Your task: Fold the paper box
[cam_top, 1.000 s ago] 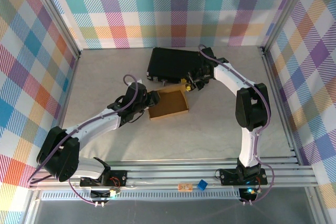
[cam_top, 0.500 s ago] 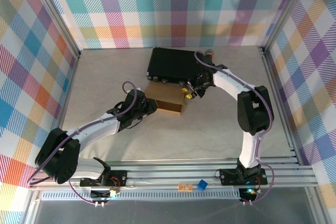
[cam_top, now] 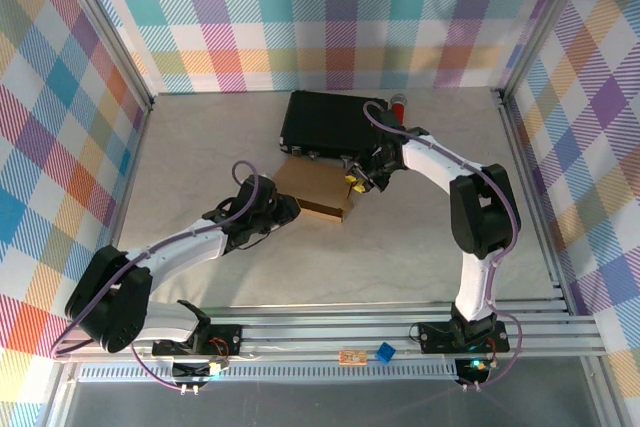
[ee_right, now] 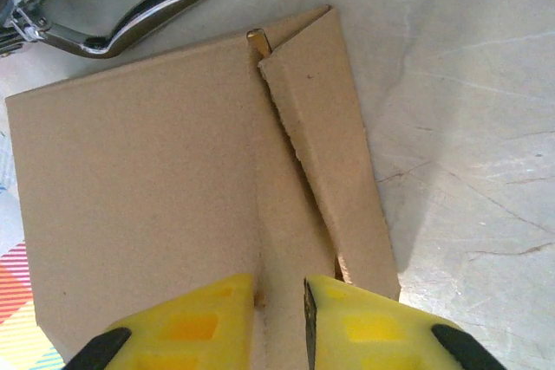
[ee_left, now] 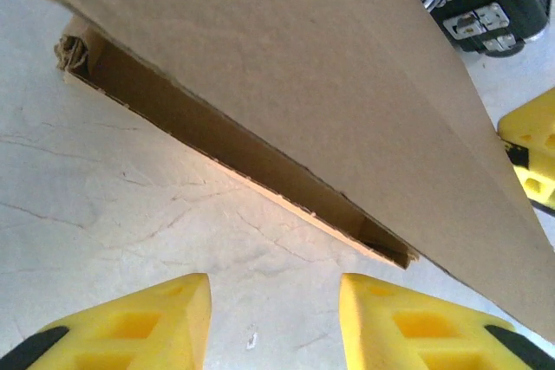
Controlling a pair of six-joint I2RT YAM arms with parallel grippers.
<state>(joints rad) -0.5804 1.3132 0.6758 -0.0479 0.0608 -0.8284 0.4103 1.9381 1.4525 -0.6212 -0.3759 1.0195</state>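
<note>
The brown cardboard paper box (cam_top: 312,187) lies mid-table, just in front of the black case. Its lid slopes down over the tray, leaving a dark wedge-shaped gap (ee_left: 234,149) along the near side. My right gripper (cam_top: 352,180) sits at the box's right end, its yellow fingers nearly together on a strip of the lid (ee_right: 279,301). A loose side flap (ee_right: 334,171) angles off beside that strip. My left gripper (cam_top: 290,209) hovers low at the box's left front. It is open (ee_left: 273,318) with only bare table between its fingers, a little short of the box (ee_left: 303,67).
The black hard case (cam_top: 330,122) stands right behind the box, and its metal handle (ee_right: 121,15) and latches (ee_left: 481,23) are close to the cardboard. One right finger (ee_left: 531,162) shows past the lid. Plaid walls enclose the table (cam_top: 200,147).
The box stood open as a tray a second ago. The right gripper has swung the lid over and down onto it, sinking a little. The left gripper has drawn back a little.
</note>
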